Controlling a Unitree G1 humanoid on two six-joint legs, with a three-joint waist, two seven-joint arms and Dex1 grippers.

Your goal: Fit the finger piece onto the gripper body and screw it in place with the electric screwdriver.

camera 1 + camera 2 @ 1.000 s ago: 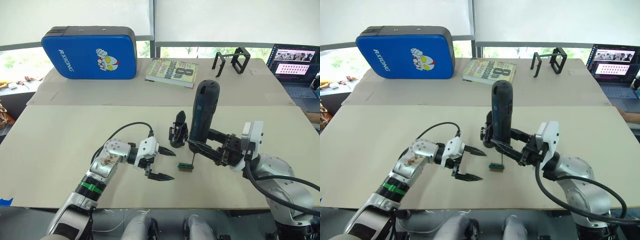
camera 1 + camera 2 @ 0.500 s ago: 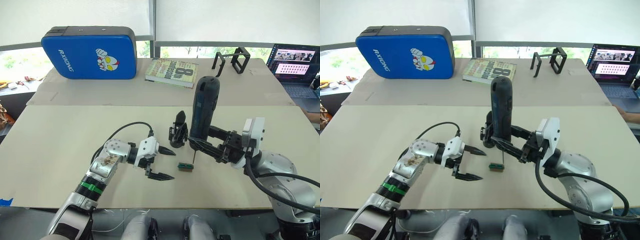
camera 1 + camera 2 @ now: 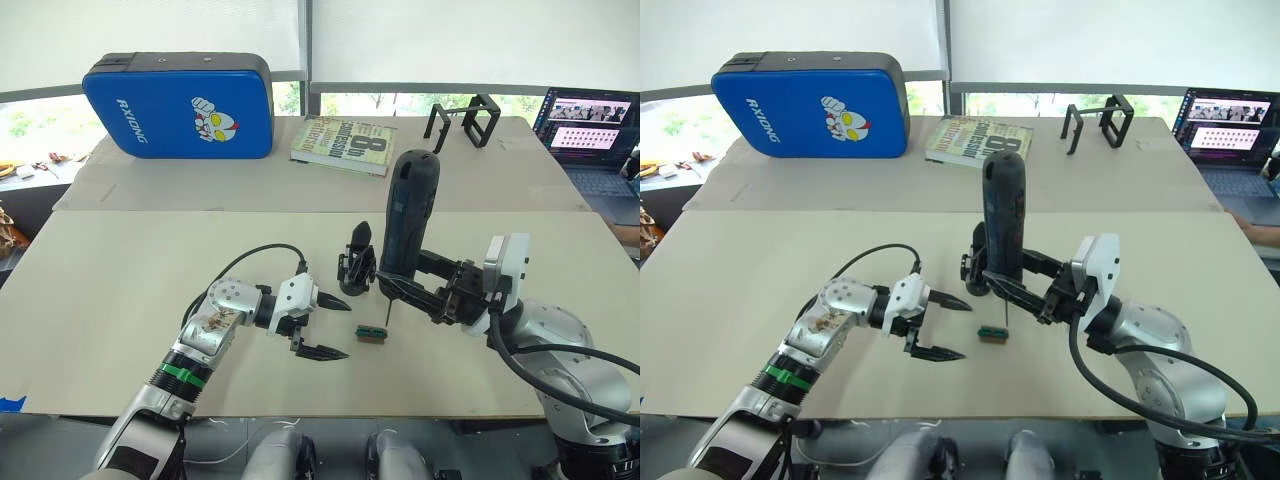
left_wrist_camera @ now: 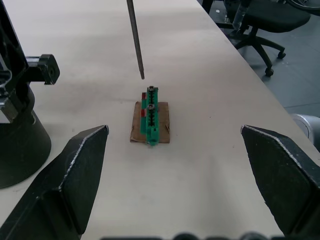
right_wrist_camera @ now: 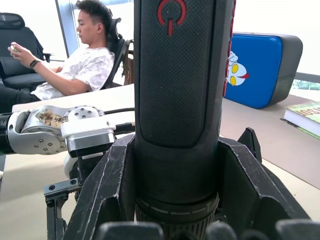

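Right hand clamped around thick dark pen-shaped electric screwdriver, held upright, thin bit poised just above small green block holding screws, likely to pick one up. Left hand open, empty, beside block. Black gripper body mid-table. Blue case at far edge reads "RXIONG".

A pale beige bench stands before bright windows with white roller blinds. An open laptop sits at its far right. An office chair stands on grey floor.
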